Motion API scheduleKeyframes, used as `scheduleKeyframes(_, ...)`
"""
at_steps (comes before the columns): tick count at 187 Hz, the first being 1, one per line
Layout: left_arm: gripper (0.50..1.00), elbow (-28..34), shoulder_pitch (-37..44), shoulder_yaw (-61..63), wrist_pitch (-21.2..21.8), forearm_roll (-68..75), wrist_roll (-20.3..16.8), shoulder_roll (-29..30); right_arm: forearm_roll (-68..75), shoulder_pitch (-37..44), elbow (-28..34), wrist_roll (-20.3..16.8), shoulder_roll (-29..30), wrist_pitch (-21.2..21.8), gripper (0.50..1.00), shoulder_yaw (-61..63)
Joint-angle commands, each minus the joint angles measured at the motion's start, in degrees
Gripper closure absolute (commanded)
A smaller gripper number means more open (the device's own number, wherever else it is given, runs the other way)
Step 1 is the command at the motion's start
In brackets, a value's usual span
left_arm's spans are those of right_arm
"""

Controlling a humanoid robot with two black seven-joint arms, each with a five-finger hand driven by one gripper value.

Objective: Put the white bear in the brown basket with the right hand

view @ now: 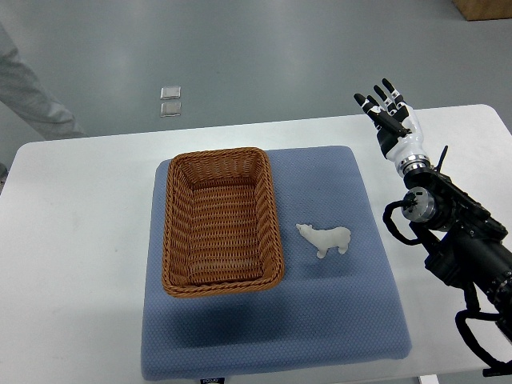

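Fingers (387,94) of my right hand (394,120) are spread and extended, dark at the tips, holding nothing; the hand hovers over the far right part of the white table (80,240), just past the right edge of the blue mat (336,320); behind it the white wrist runs into a dark, cabled forearm that enters from the picture's lower right. My left arm is not in sight.

The white bear (326,238) lies on the mat, apparently on its side, head toward the basket; it sits just beside the right wall of the brown basket (276,232), apart from it and well apart from my hand. I judge the task is at its very start: the reach has not closed on the toy, and nothing is grasped.

The next move, as I read it, calls for bringing the hand toward me and leftward over the mat, lowering onto the bear, closing the fingers round its body, then lifting clear of the wicker rim before carrying it left. The toy is small and low, so the fingers will need to come down close to the cloth.

The basket is a rectangular woven one, open at the top; its floor shows plainly and it holds nothing. Part of a person's pale sleeve (32,96) shows at the upper left.
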Motion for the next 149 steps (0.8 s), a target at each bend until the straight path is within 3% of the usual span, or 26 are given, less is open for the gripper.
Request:
scheduleKeyframes(1, 0.5, 0.1, 0.0, 0.1, 0.0, 0.0, 0.0, 0.0, -0.1, -0.1, 0.0, 0.0, 0.1, 0.0, 0.576, -0.1)
scheduleKeyframes(149, 0.5, -0.1, -0.5, -0.1, 0.4, -0.1, -0.1, 0.0, 0.0, -0.1, 0.0, 0.1, 0.1, -0.1, 0.576, -0.1)
